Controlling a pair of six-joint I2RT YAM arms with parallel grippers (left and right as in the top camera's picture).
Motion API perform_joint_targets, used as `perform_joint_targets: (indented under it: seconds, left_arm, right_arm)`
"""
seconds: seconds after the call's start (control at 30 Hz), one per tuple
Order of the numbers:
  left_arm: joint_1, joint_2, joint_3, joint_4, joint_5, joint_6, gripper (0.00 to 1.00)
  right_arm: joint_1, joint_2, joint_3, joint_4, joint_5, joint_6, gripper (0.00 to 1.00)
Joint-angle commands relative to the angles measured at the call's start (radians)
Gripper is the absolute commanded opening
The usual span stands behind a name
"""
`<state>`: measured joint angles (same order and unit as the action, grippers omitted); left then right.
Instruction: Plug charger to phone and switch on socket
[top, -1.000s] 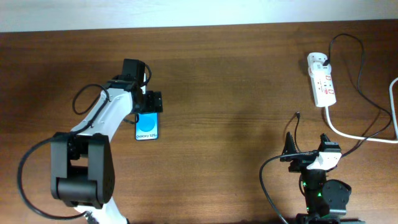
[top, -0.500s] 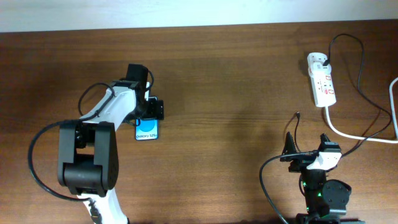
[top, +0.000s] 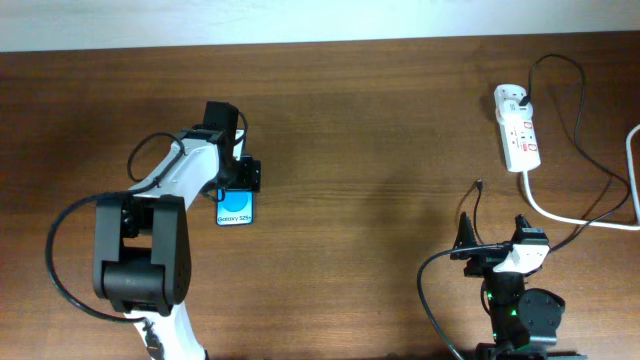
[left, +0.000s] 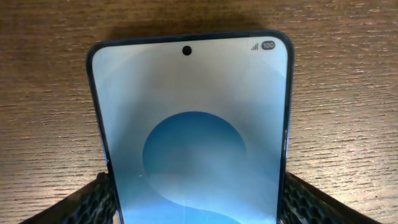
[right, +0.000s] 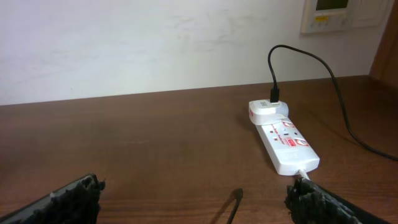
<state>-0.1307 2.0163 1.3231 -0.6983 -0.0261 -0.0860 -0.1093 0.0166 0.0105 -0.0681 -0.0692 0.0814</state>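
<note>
One table (top: 380, 130) carries everything. Two robot arms stand at its near edge, the left arm (top: 170, 185) and the right arm (top: 515, 262). Each ends in one two-finger gripper, so there are two: the left gripper (top: 237, 187) and the right gripper (top: 497, 243). One phone (top: 235, 208) lies toward the left edge. One socket strip (top: 520, 138) lies near the far right corner, with one white plug adapter (top: 511, 97) in it. There are two leads: one thin black charger cable (top: 581, 100) and one thick white cord (top: 533, 199). One wall panel (right: 339, 14) shows in the right wrist view. The strip's red marks are too small to count.
</note>
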Motion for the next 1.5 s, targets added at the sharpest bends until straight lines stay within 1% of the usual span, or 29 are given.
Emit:
perform_joint_targets:
  seconds: [0.0,0.1,0.13,0.17,0.2,0.23,0.27,0.43,0.57,0.63,0.67,0.73,0.8,0.93,1.03,1.1,1.23,1.37,1.47]
  left_arm:
    - [0.000,0.045,-0.027,-0.001,0.023,0.012,0.79]
    - [0.000,0.045,-0.067,0.013,0.023,0.012,0.77]
    - [0.000,0.045,-0.083,0.023,0.023,0.012,0.72]
    - [0.000,0.045,-0.090,0.025,0.023,0.012,0.65]
    - [0.000,0.044,-0.091,0.024,0.023,0.012,0.48]
    - [0.000,0.044,-0.088,0.024,0.023,0.012,0.44]
    - [0.000,0.044,-0.085,0.023,0.024,0.012,0.43]
    - [0.000,0.029,0.021,-0.094,0.027,0.012,0.47]
    - [0.000,0.002,0.204,-0.258,0.030,0.012,0.46]
    - [0.000,-0.026,0.336,-0.369,0.031,0.012,0.45]
    - [0.000,-0.039,0.377,-0.401,0.032,0.012,0.45]
    - [0.000,-0.057,0.428,-0.445,0.060,0.012,0.45]
    - [0.000,-0.100,0.505,-0.507,0.135,0.012,0.44]
    - [0.000,-0.183,0.562,-0.562,0.170,0.012,0.44]
    - [0.000,-0.281,0.565,-0.584,0.261,0.012,0.44]
    - [0.000,-0.321,0.565,-0.608,0.287,0.011,0.44]
    - [0.000,-0.335,0.564,-0.655,0.302,0.011,0.44]
    - [0.000,-0.335,0.563,-0.661,0.406,0.008,0.44]
    - [0.000,-0.335,0.562,-0.665,0.430,-0.022,0.44]
  right_arm:
    - [0.003,-0.004,-0.005,-0.006,0.001,0.004,0.98]
    - [0.003,-0.004,-0.005,-0.006,0.002,0.004,0.98]
    - [0.003,-0.004,-0.005,-0.006,0.001,0.004,0.98]
    - [0.003,-0.004,-0.005,-0.006,0.001,0.004,0.98]
    - [0.003,-0.004,-0.005,-0.006,0.001,0.004,0.98]
    - [0.003,-0.004,-0.005,-0.006,0.001,0.004,0.98]
    - [0.003,-0.004,-0.005,-0.006,0.001,0.004,0.98]
    - [0.003,-0.004,-0.005,-0.006,0.001,0.004,0.98]
    - [0.003,-0.004,-0.005,-0.006,0.001,0.004,0.98]
    - [0.003,-0.004,-0.005,-0.006,0.001,0.004,0.98]
    - [0.003,-0.004,-0.005,-0.006,0.001,0.004,0.98]
    - [0.003,-0.004,-0.005,-0.006,0.002,0.004,0.98]
    - [0.003,-0.004,-0.005,-0.006,0.001,0.004,0.98]
    - [0.003,-0.004,-0.005,-0.006,0.001,0.004,0.98]
    - [0.003,-0.004,-0.005,-0.006,0.001,0.004,0.98]
    - [0.003,-0.004,-0.005,-0.006,0.001,0.004,0.98]
    - [0.003,-0.004,-0.005,-0.006,0.001,0.004,0.98]
    - [0.003,-0.004,-0.005,-0.006,0.001,0.004,0.98]
    - [0.003,-0.004,-0.005,-0.006,0.001,0.004,0.98]
